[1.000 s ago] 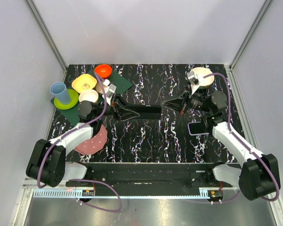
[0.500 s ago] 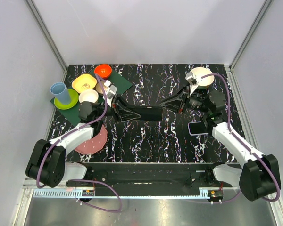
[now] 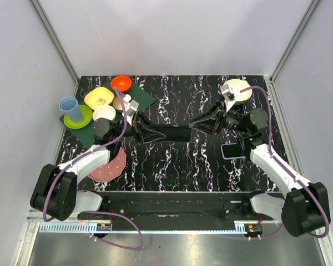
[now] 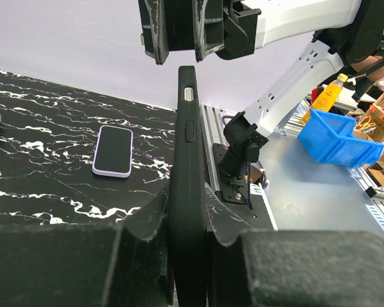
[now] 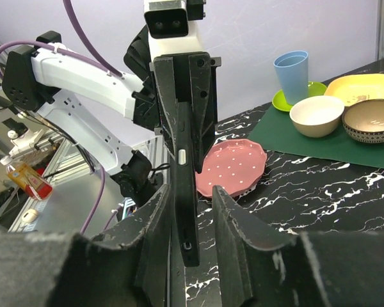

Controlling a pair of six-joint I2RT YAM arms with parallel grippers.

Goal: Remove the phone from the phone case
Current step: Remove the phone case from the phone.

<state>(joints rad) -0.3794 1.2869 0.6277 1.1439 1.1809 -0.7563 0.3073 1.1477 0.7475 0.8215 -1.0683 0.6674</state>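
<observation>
Your left end effector point(image 3: 152, 134) grips the black case point(image 3: 172, 133). Your right end effector point(image 3: 193, 125) straddles its tip, parted, with the phone point(image 3: 233, 151) behind it.

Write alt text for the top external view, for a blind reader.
A black phone case is held at the centre of a marbled table: the left tool grips one end, the right tool straddles the other. A phone lies nearby.

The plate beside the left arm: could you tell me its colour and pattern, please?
The plate is pink with small white dots, clearest in the right wrist view.
</observation>
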